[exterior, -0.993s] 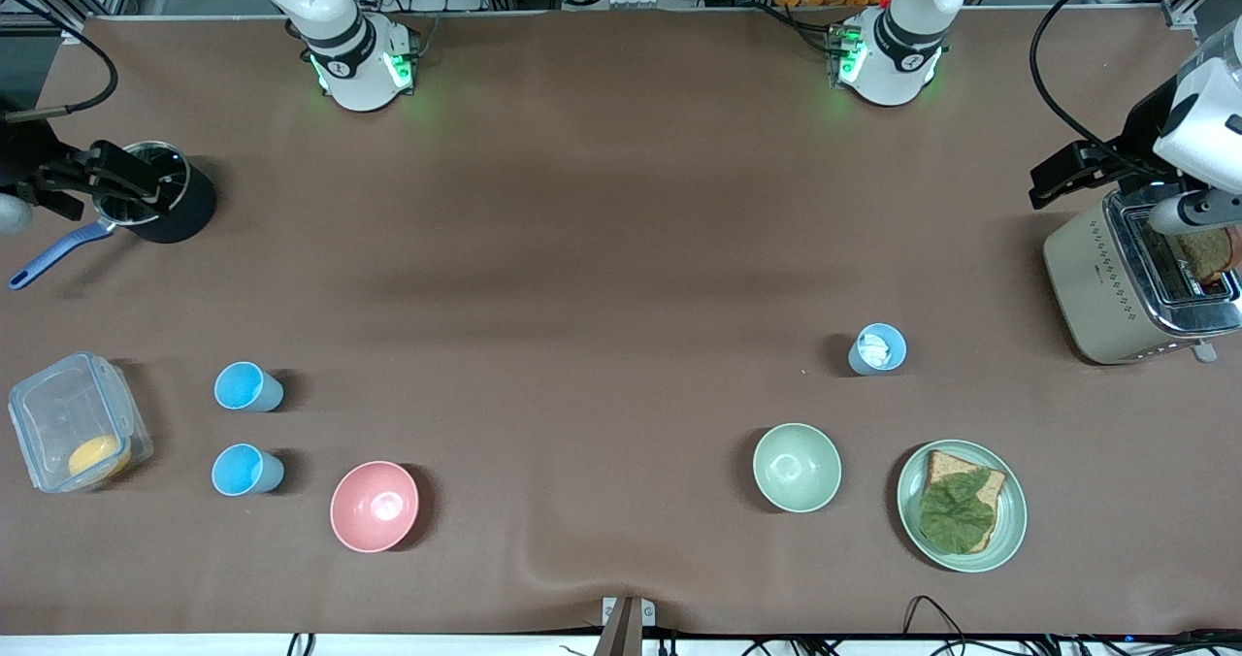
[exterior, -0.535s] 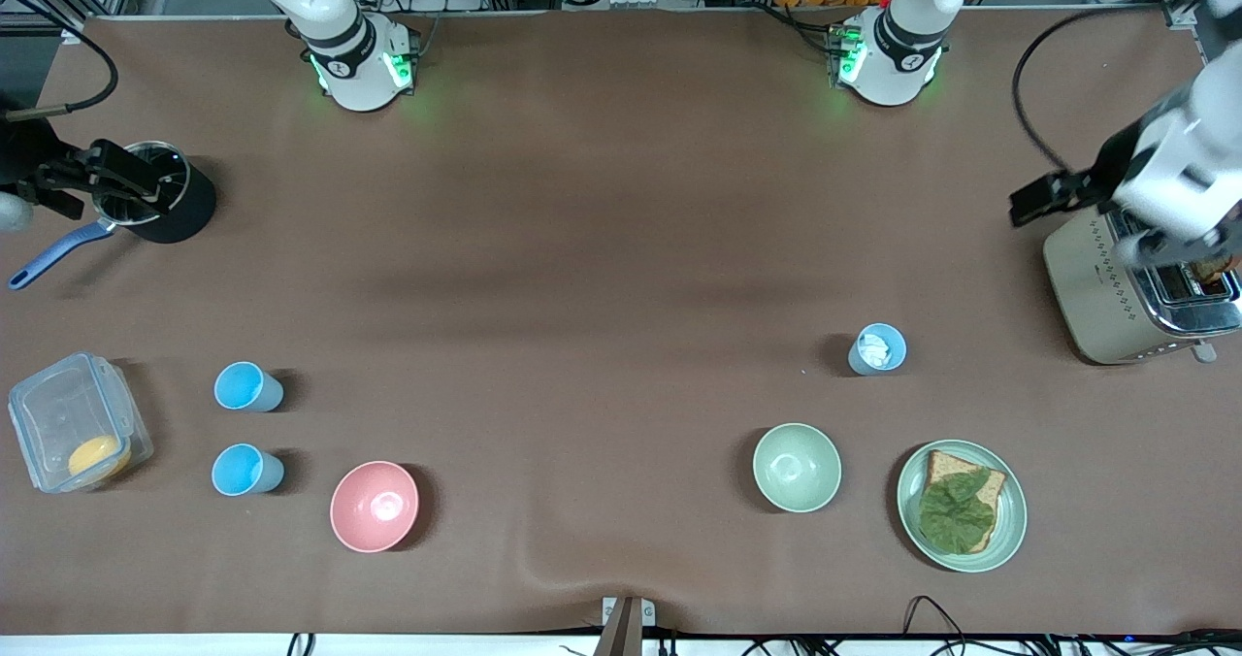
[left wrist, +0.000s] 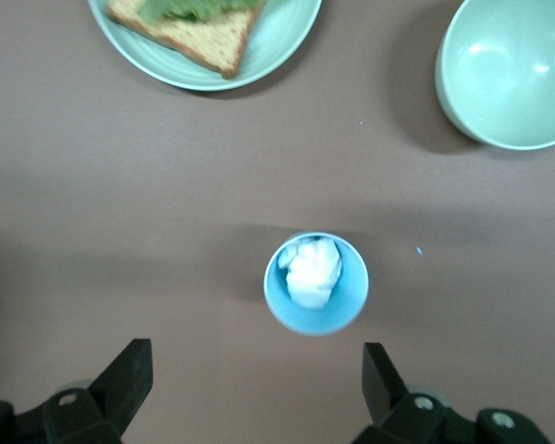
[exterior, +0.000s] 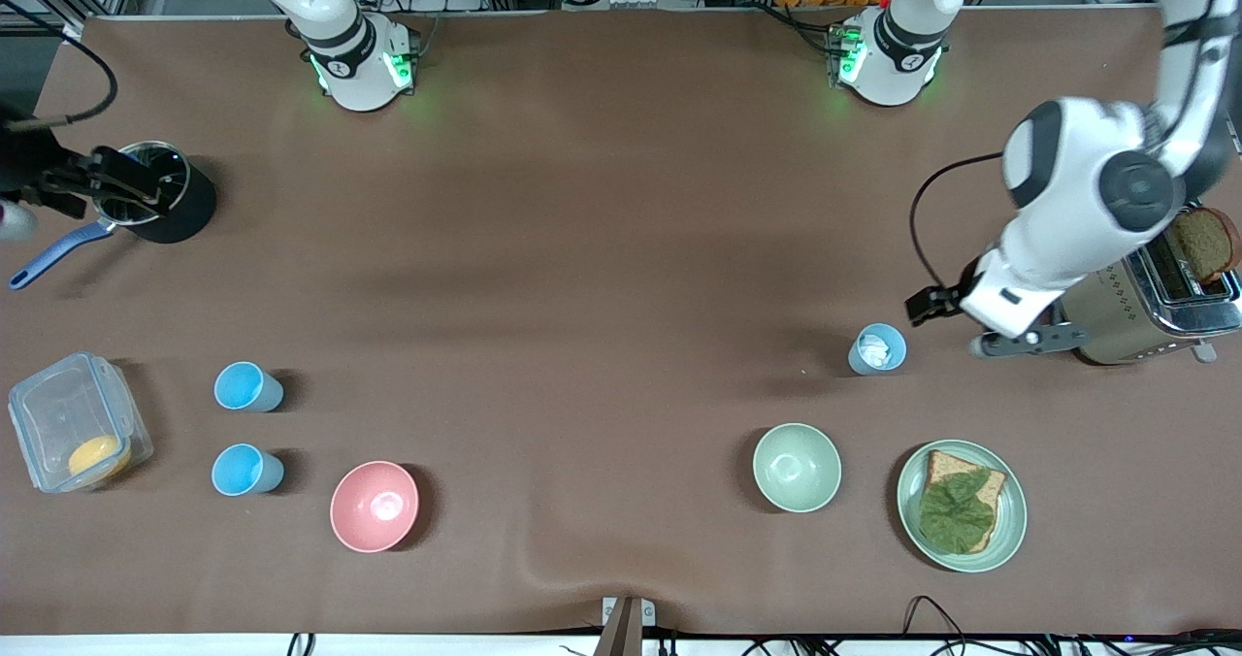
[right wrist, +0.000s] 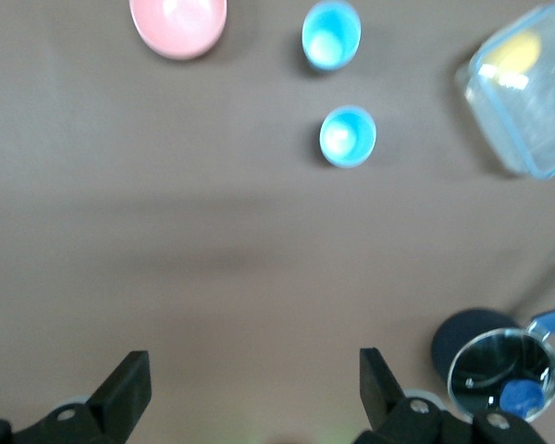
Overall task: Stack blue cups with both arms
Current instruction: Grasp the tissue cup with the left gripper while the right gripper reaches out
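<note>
A dull blue cup (exterior: 878,348) (left wrist: 315,282) with something white inside stands toward the left arm's end of the table. My left gripper (exterior: 980,321) (left wrist: 252,388) hangs beside it, between the cup and the toaster, open and empty, its fingers (left wrist: 120,379) apart from the cup. Two bright blue cups stand toward the right arm's end, one (exterior: 243,386) (right wrist: 348,136) farther from the front camera than the other (exterior: 241,469) (right wrist: 331,35). My right gripper (exterior: 116,182) (right wrist: 250,388) is open and empty, up by the black pot, well away from those cups.
A pink bowl (exterior: 375,506) sits beside the bright cups. A pale green bowl (exterior: 797,467) and a plate (exterior: 907,501) with bread and lettuce lie near the dull cup. A toaster (exterior: 1135,321), a black pot (exterior: 179,214) and a clear container (exterior: 68,413) stand at the table's ends.
The left arm has swung from over the toaster toward the dull blue cup, its gripper still open. The right arm has barely moved.
</note>
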`<act>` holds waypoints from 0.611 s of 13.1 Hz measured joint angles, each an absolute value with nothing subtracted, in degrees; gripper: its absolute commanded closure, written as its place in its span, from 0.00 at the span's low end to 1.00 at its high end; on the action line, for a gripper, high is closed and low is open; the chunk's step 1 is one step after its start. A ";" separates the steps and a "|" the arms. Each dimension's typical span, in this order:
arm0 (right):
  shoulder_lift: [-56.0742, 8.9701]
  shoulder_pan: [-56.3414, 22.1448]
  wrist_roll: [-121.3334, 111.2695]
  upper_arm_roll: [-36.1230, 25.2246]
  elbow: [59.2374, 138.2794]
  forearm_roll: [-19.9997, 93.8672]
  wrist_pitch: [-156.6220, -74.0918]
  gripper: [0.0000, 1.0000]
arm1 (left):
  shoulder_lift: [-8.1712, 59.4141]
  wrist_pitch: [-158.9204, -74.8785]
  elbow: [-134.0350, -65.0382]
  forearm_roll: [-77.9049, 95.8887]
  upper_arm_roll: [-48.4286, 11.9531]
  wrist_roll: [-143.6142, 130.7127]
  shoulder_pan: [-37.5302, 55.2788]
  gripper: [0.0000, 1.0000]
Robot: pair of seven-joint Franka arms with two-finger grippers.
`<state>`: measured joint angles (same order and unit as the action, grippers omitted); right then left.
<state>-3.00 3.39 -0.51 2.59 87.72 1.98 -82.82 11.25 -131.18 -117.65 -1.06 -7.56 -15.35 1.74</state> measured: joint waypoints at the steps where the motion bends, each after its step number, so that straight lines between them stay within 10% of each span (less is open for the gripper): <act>1: -4.88 3.42 -0.51 2.59 87.63 2.02 -81.74 0.00 | 12.83 -134.81 -120.09 -1.06 -7.60 -15.35 1.75 0.00; 4: -7.78 3.51 -0.53 2.59 86.46 2.06 -81.36 0.00 | 17.49 -138.44 -121.42 -1.06 -7.63 -15.35 1.73 0.00; 8: -7.99 4.87 -0.53 2.52 85.49 2.07 -81.07 0.00 | 20.79 -140.05 -121.15 -1.07 -7.61 -15.35 1.45 0.50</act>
